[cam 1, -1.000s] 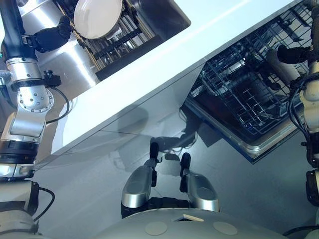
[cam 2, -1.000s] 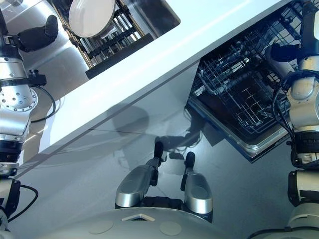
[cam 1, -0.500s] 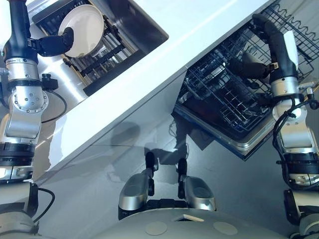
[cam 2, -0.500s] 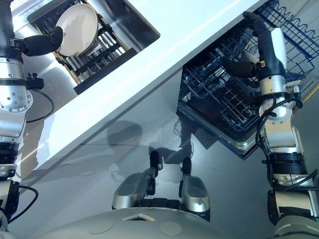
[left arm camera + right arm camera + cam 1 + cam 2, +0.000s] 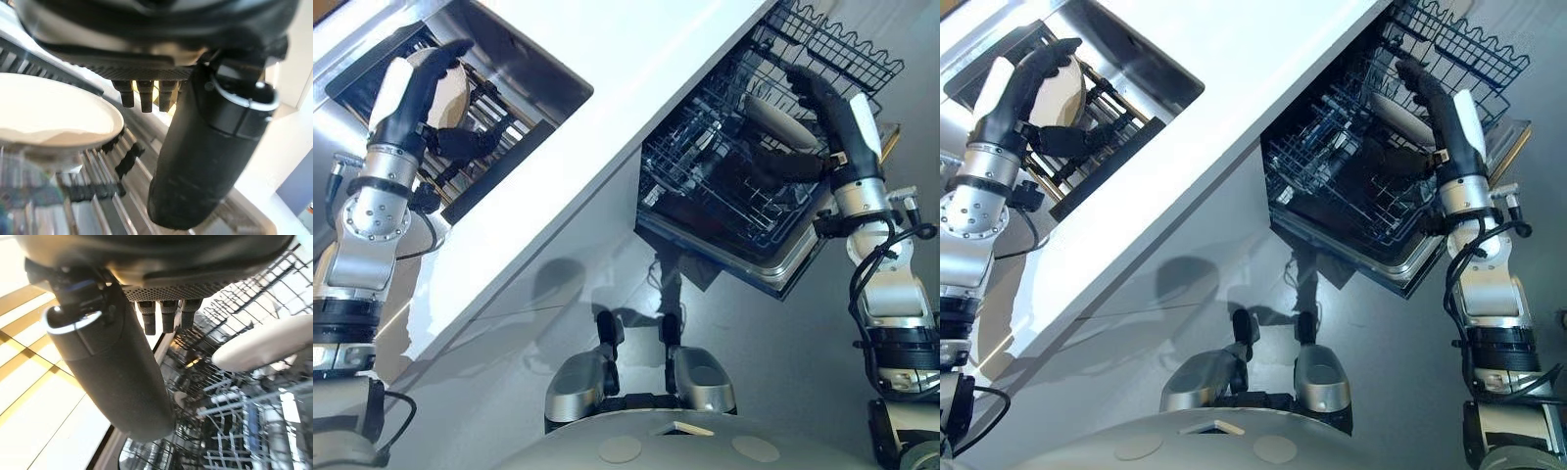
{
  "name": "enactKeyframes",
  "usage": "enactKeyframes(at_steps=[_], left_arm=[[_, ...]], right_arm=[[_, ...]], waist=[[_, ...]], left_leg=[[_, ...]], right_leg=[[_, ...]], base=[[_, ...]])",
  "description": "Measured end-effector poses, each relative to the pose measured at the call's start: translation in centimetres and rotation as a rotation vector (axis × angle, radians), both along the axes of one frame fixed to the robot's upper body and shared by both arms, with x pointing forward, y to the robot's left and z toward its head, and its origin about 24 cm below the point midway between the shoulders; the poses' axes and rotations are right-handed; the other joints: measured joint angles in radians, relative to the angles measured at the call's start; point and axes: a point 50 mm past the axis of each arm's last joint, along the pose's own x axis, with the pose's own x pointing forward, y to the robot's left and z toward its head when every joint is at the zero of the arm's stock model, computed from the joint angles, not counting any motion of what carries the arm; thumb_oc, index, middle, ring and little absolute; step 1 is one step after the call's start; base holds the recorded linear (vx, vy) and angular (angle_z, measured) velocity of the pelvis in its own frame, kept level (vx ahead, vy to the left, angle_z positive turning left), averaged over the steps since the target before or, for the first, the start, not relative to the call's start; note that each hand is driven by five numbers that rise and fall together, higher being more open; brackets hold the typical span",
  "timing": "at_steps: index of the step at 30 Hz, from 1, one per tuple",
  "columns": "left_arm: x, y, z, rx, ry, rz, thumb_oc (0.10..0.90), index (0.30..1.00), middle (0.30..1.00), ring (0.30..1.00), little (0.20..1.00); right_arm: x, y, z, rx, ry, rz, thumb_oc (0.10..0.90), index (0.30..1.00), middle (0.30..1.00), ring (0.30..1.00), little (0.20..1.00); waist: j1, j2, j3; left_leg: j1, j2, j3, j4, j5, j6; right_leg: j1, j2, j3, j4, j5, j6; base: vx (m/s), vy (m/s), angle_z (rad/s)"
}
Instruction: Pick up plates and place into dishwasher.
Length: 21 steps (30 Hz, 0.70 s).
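A white plate (image 5: 453, 90) stands in the dark dish rack (image 5: 494, 162) inside the steel sink (image 5: 533, 64). My left hand (image 5: 406, 93) lies over its face with straight fingers, the thumb (image 5: 210, 147) beside the plate (image 5: 54, 112) without pinching it. Another white plate (image 5: 771, 110) rests in the dishwasher's wire rack (image 5: 724, 186). My right hand (image 5: 832, 103) reaches into that rack with fingers straight just above this plate (image 5: 264, 350), and its thumb (image 5: 117, 377) stays apart from it.
A white counter (image 5: 607, 127) runs diagonally between the sink and the open dishwasher. The dishwasher door (image 5: 783, 269) lies folded down over the grey floor. A second wire basket (image 5: 842, 49) sits behind the right hand.
The camera has shifted. My left hand went from the plate's edge to lying across its face. My right hand reached further into the dishwasher rack, over the plate there.
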Motion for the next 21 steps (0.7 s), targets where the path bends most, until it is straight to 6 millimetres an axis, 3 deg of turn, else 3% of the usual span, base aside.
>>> enactKeyframes(at_steps=[8,15,21], left_arm=[[-0.5,0.9,-3.0,0.034,0.099,0.116,0.800,0.900,0.900,0.900,0.900],[-1.5,3.1,-4.3,0.160,-0.035,0.404,0.800,0.900,0.900,0.900,0.900],[-1.8,3.0,-5.2,0.177,-0.067,0.468,0.800,0.900,0.900,0.900,0.900]], right_arm=[[-0.1,0.6,-0.9,0.049,0.026,0.024,0.800,0.900,0.900,0.900,0.900],[-0.8,0.9,-2.7,0.052,0.088,0.034,0.800,0.900,0.900,0.900,0.900],[-1.1,1.0,-3.4,0.056,0.114,0.039,0.800,0.900,0.900,0.900,0.900]], waist=[[0.001,0.001,-0.056],[0.005,0.001,-0.085],[0.010,0.000,-0.086]], left_leg=[[0.000,0.000,-0.002,0.000,-0.002,0.000],[0.002,-0.001,-0.005,0.000,-0.002,0.000],[0.007,-0.001,-0.004,0.000,-0.002,0.000]], right_leg=[[0.002,0.000,-0.001,-0.004,0.000,0.000],[0.007,0.000,-0.002,-0.009,0.000,0.000],[0.009,0.000,0.000,-0.007,0.000,0.000]], base=[[-0.01,-0.003,0.00],[0.01,0.000,0.00],[0.04,0.007,-0.01]])
